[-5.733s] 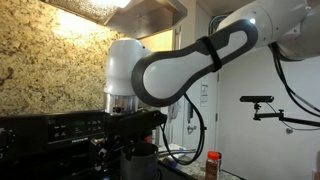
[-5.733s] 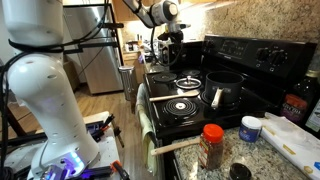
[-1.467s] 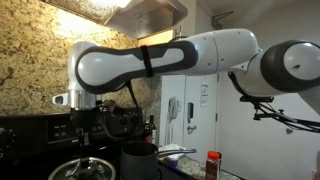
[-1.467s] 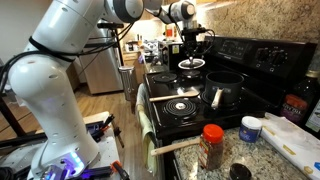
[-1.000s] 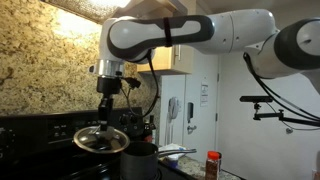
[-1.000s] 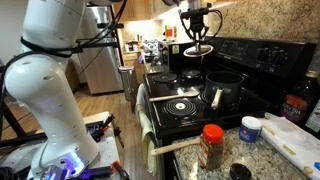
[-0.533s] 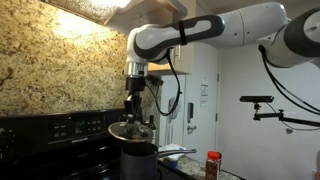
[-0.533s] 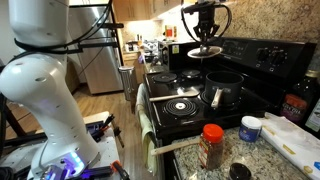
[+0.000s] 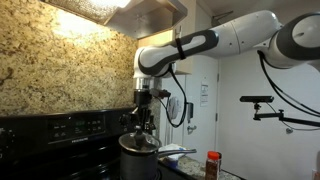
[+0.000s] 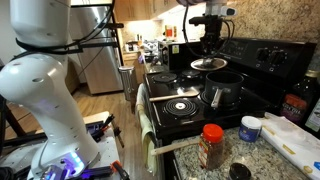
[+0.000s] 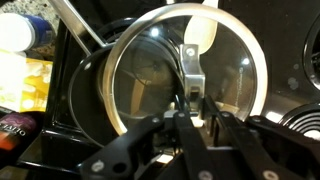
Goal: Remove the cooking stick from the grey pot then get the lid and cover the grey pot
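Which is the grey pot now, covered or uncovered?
Uncovered. The gripper holds the lid by its handle in the air above the grey pot; a gap shows between lid and rim.

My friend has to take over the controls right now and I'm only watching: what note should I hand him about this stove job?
The pincer is shut on the handle of the lid.
The lid hangs just above the grey pot on the stove, not seated.
The cooking stick lies on the stove top by the grey pot.
Done: lid picked up and brought over.
Left: lower the lid onto the pot, then let go.
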You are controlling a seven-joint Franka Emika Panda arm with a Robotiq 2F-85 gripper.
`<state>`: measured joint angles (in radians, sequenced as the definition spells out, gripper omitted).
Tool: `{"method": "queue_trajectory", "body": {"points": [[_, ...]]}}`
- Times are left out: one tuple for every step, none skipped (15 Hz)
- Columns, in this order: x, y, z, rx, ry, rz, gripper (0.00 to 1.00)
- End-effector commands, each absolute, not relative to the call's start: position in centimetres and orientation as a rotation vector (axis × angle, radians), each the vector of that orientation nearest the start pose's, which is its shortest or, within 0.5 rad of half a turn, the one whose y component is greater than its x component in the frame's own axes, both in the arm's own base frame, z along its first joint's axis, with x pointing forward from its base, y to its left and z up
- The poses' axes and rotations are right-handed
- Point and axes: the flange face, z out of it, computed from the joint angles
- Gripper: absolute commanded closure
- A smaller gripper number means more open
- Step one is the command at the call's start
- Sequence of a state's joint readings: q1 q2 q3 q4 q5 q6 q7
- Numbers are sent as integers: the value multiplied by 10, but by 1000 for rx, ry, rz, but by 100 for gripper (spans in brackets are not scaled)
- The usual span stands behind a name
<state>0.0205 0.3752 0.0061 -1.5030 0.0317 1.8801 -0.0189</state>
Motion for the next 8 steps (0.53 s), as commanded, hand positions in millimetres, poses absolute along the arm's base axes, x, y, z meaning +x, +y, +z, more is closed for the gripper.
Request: {"method": "queue_trajectory", "body": {"points": [[674,16,447,-3099,-38,-17,80],[676,14,443,-3095,-30,-21,80],[677,14,441,-3094,-29,-22,88],[679,19,438,-3090,-23,-12,88],[682,19,438,-3076,-1,-10,88],[685,17,438,-3083,21,-20,88],[688,12,438,-3083,74,-23,88],[690,7,439,-3065,94,-14,88]]}}
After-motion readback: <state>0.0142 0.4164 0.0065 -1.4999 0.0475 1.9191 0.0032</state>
